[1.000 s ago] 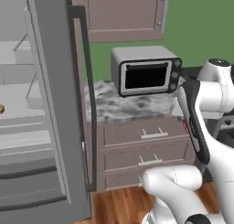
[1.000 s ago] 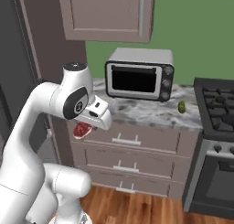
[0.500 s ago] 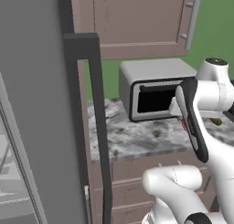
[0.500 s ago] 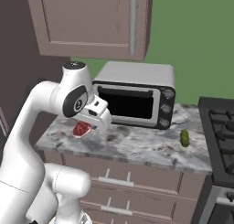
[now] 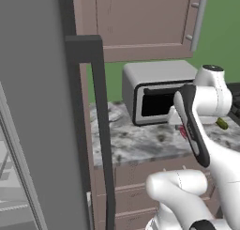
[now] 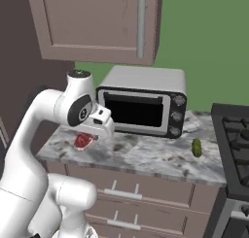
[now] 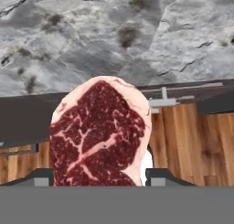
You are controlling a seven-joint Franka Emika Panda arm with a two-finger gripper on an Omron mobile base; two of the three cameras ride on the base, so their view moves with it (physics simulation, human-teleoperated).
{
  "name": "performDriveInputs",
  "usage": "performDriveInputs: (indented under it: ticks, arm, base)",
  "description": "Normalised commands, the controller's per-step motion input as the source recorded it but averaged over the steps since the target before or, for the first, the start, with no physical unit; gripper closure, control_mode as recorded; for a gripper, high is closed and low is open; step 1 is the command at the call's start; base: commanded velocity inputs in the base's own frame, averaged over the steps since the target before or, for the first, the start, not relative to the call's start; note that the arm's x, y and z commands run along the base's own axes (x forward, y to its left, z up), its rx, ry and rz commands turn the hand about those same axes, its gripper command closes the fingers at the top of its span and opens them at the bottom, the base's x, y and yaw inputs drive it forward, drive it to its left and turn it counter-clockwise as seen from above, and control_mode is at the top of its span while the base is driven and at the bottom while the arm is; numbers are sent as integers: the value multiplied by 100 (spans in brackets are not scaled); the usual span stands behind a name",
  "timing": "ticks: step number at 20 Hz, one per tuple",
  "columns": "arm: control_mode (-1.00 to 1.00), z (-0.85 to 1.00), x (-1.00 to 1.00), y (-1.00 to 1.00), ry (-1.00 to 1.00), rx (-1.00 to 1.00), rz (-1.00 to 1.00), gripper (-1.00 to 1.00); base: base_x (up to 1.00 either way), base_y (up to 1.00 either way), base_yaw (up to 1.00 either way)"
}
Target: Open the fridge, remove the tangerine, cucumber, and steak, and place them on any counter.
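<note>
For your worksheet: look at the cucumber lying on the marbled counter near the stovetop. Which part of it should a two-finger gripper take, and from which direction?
Grip the cucumber at its middle, coming down from above with the fingers across its narrow width. It is a small elongated cylinder lying flat on the counter, so its long sides are the only opposed faces to pinch. Bare stone lies around it; the toaster oven stands apart to its left.

A toaster oven (image 5: 157, 95) sits on the marbled counter (image 5: 140, 142) beside the fridge (image 5: 42, 130).

— How many foods show?
— Two: one steak (image 7: 98, 131) and one cucumber (image 6: 196, 147).
— Appliances?
— One toaster oven (image 6: 143, 107), one fridge (image 5: 42, 130), one stove (image 6: 233, 144).
— And the counter (image 6: 146, 157)?
— One, with one wall cabinet (image 6: 97, 23) above.
</note>
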Motion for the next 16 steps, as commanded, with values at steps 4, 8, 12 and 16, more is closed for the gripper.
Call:
performDriveInputs:
  ticks: [4,8,12,16]
  arm:
    - [-100,-66,6,92,1,0,27,100]
    - [-100,-62,65,100,8,0,18,100]
    - [-100,-45,100,74,8,0,14,100]
    - [-100,-19,100,39,4,0,8,100]
  base:
    - [0,0,0]
    - [0,0,0]
    - [0,0,0]
    - [0,0,0]
